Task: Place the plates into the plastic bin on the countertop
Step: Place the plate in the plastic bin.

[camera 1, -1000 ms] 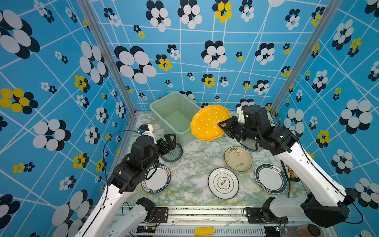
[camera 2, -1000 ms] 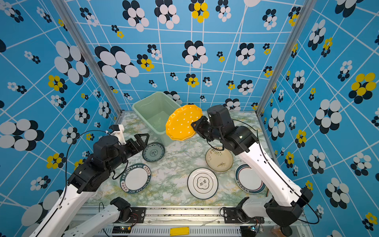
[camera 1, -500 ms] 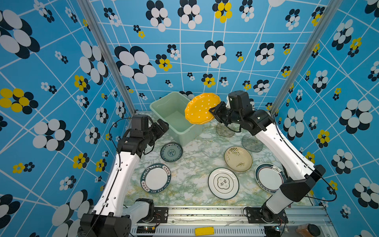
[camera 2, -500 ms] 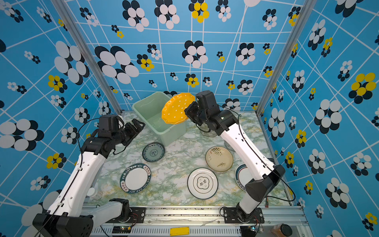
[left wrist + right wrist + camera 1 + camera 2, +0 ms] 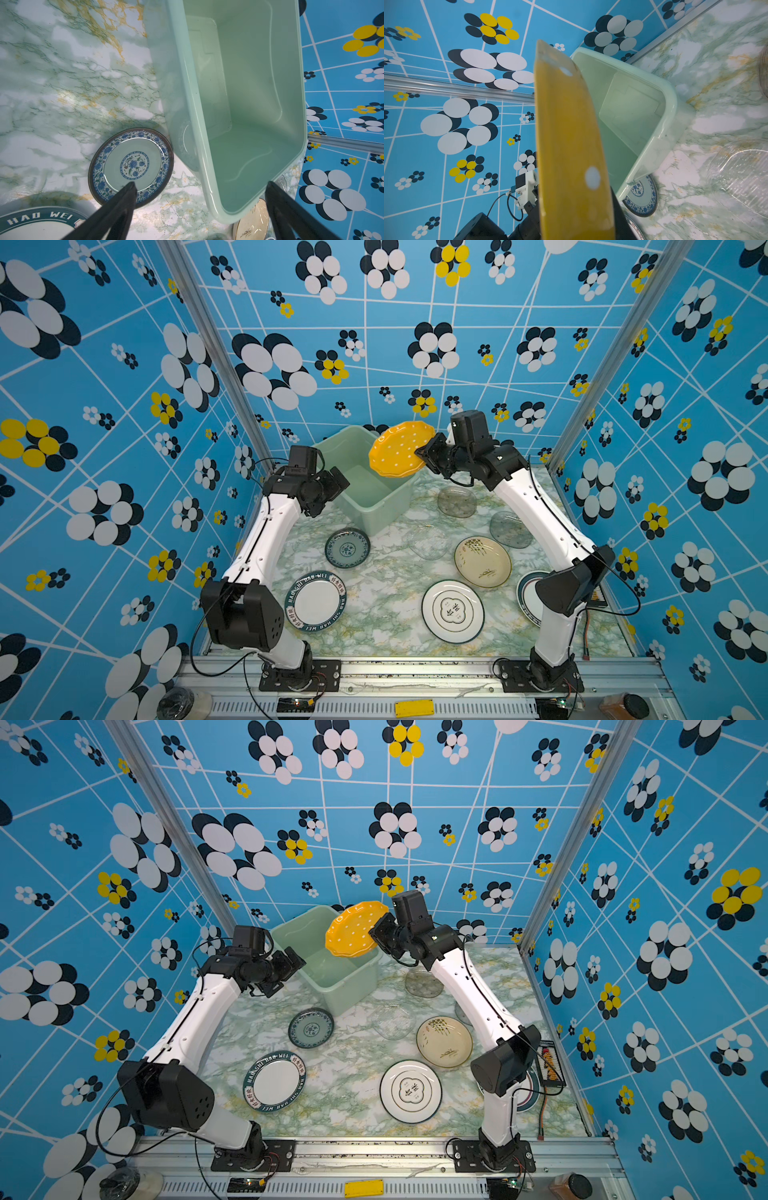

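Above the plastic bin, right claw pinches the yellow plate by its rim, tilted. Empty left claw spread beside the bin. Judged best: lower plate clear inside the walls, flatten, then release. On worktop, other plates wait.

Shows the right tool clamped on the rim of a yellow scalloped plate, white-dotted and tilted in the air above the far right part of the mint-green plastic bin. Puts the left tool, jaws apart and holding nothing, just beside the bin's left wall. Finds more lying flat on the marbled surface, among them a blue-green patterned plate near the bin's front corner, a lettered dark-rimmed plate, an emblem plate, a cream plate, and two clear glass plates.
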`<state>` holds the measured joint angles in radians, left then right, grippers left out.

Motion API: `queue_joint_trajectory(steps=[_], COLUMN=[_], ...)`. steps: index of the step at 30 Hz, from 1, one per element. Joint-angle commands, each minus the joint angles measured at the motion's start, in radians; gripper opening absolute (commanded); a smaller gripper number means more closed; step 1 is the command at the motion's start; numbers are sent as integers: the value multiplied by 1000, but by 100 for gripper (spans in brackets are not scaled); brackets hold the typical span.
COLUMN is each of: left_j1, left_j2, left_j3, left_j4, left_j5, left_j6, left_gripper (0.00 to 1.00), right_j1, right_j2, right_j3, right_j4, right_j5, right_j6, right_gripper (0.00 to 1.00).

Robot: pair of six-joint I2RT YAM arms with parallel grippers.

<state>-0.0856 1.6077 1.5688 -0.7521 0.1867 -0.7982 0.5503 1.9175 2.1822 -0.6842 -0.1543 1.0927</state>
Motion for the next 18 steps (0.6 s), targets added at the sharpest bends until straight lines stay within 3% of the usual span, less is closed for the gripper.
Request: queue_joint_trajectory(steps=[1, 7, 11, 18], left_j1=[-8, -29, -41, -57], left_j2=[79, 229, 305, 337], left_j3=[92, 208, 275, 303], left_j4=[-47, -106, -151, -199], left_j5=[-30, -75, -91, -117], left_j6=[22, 20, 22, 21], left_gripper=[95, 83, 69, 55], right_j1=[-7, -24, -36, -46], right_j2=[-5, 12, 8, -4], right_j3=[73, 75, 67, 55], right_j4=[137, 135, 133, 132], right_j5=[-70, -90, -94, -96], right_j6=[-16, -18, -18, -22], right_gripper=[0, 1, 1, 0])
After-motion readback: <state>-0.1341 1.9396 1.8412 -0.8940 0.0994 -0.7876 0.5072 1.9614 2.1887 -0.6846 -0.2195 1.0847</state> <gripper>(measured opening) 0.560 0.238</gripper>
